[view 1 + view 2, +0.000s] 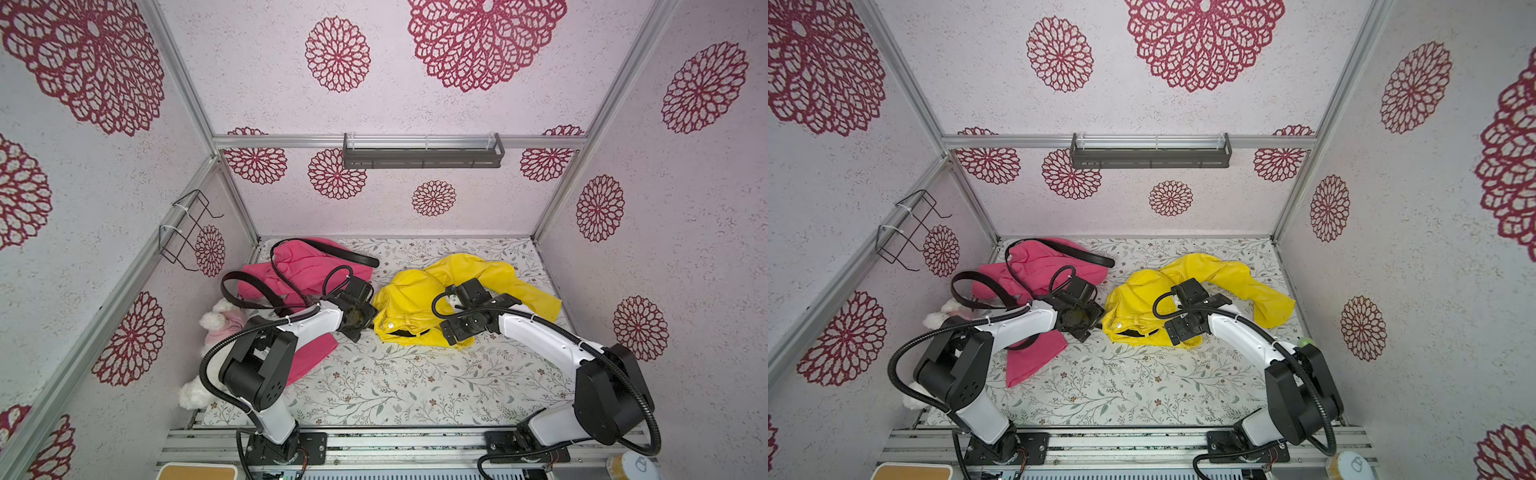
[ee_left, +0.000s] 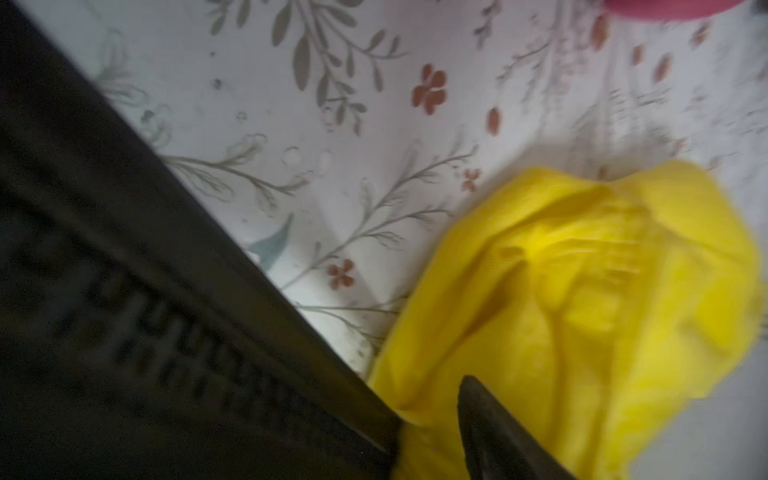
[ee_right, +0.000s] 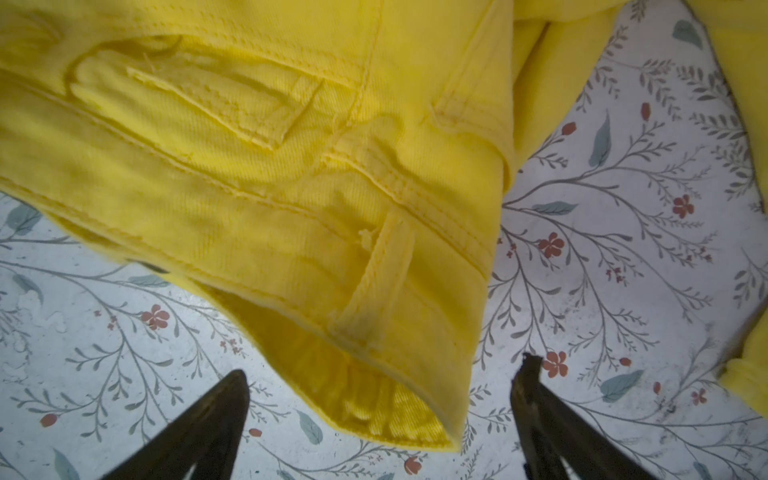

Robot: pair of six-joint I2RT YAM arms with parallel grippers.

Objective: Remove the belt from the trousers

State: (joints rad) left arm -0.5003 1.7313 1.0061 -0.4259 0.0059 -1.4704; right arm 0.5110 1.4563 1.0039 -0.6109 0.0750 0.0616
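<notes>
Flanking the yellow trousers (image 1: 436, 282), my two grippers sat at the waistband, which faced the near edge of the floral table (image 1: 395, 386). The trousers lay crumpled right of the table's middle.

My right gripper (image 3: 384, 365) stood wide open and held nothing. Its fingers were on either side of the waistband's right corner, by an empty belt loop (image 3: 380, 282).

My left gripper (image 1: 360, 326) was at the waistband's left end. Its wrist view was blurred, but it was still parted, not pinching cloth.

A short dark strip, which I took for the belt (image 1: 401, 333), showed in the waistband opening between the two grippers. It ran left to right along the band. Both its ends were hidden, so I could not tell which way the buckle pointed.

I judged the belt light, thin and fairly smooth. It looked bendable along its length but stiffer than the soft cloth around it. It would likely drag in the loops and pull the light trousers with it. The exposed stretch looked the best place to pinch, across its width, with the other gripper pinning the waistband.

Far left, a black strap (image 1: 332, 248) lay looped over pink trousers (image 1: 307, 266).
</notes>
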